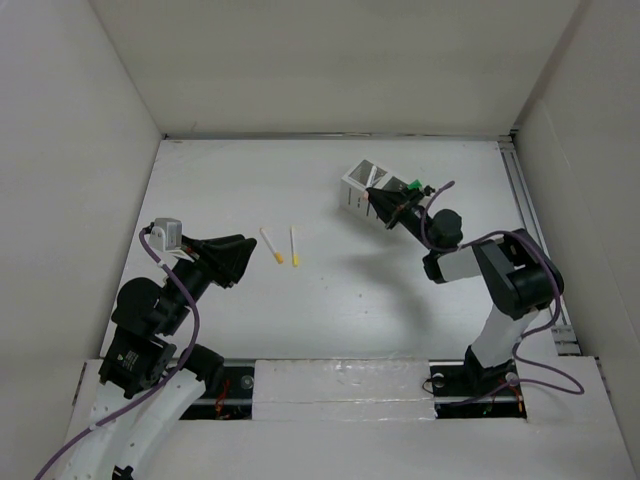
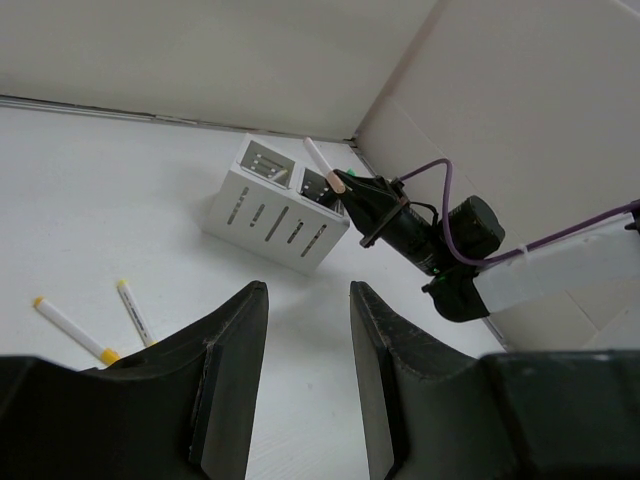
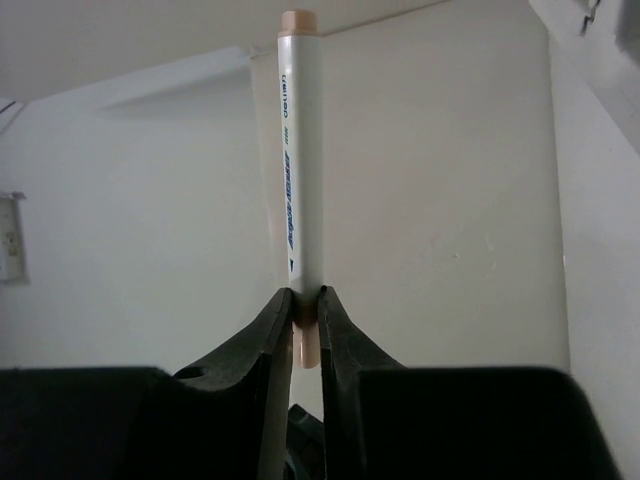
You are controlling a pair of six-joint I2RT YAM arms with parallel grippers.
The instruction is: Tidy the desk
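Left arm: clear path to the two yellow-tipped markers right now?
Likely yes: the left gripper is open and empty, high above the desk and well away from the markers, with nothing in between. The right gripper is off at the box, holding another marker.

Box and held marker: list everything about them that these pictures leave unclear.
- Left wrist view: the box is shadowed inside; whether the marker touches it cannot be told.
- Top view: the right tool covers part of the box; the marker is too small to pick out.
- Right wrist view: box out of frame; marker print too small to read.
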